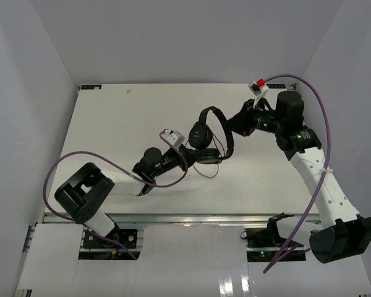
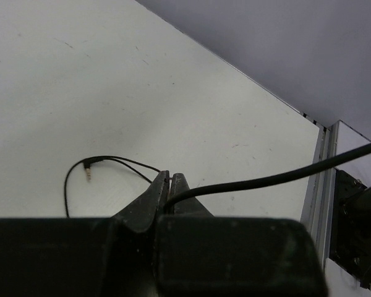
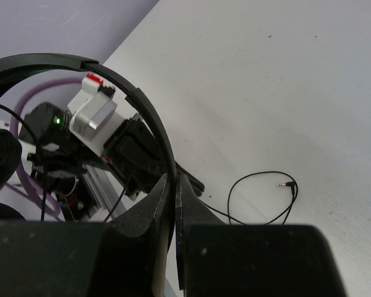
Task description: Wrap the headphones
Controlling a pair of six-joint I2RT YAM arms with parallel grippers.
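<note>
left gripper point(image 2: 169, 184) is pinched shut on the thin black cable point(image 2: 266, 179), which comes out of the closed fingertips and runs off to that camera's right, taut-looking, towards the headphones point(image 1: 205, 136). just past those fingertips, on the matte white table point(image 2: 80, 74), the slack tail of the same cable lies in a loose loop. it ends in the small metal plug point(image 2: 87, 171), which is free and touches nothing else.

further in, around mid-table, the headphones sit between the two arms. the round padded earcups point(image 1: 200, 135) are just beside the left gripper, and the thin arched headband point(image 3: 136, 93) rises from them towards the right arm. right gripper point(image 3: 174, 185) is closed on that headband, the smooth black band passing between its fingers edge-on.

i judge the coming move turns on the cable's line: it runs from the left fingers to the earcups, roughly across the headband's arch. the left arm is the nearer one to carry it round while the right holds the frame. the cord looks thin, limp and slippery, so it could slide in the pinch. from overhead i cannot quite tell whether the lower earcup touches the table.
</note>
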